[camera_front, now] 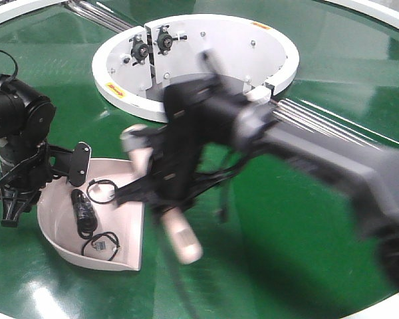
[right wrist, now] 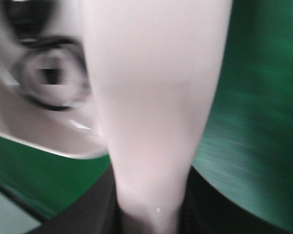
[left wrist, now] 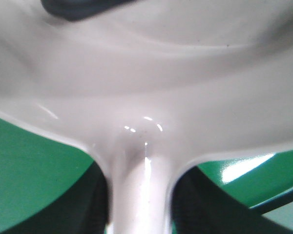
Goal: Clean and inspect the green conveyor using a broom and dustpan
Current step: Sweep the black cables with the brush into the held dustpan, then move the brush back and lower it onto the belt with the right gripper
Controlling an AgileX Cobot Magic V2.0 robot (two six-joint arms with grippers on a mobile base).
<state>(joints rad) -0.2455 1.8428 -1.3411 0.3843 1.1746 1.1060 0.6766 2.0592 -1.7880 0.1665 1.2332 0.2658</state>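
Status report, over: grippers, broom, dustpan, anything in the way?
Left gripper shut on dustpan handle. Right gripper shut on broom, blurred, by dustpan lip. Black cables in dustpan.

Three loose items lie close together: a black cable loop (camera_front: 101, 191), a dark cylindrical part (camera_front: 84, 211) just beside it on the near side, and, nearest the camera, a thin black wire with a small pale connector (camera_front: 100, 246), finer detail being unreadable.
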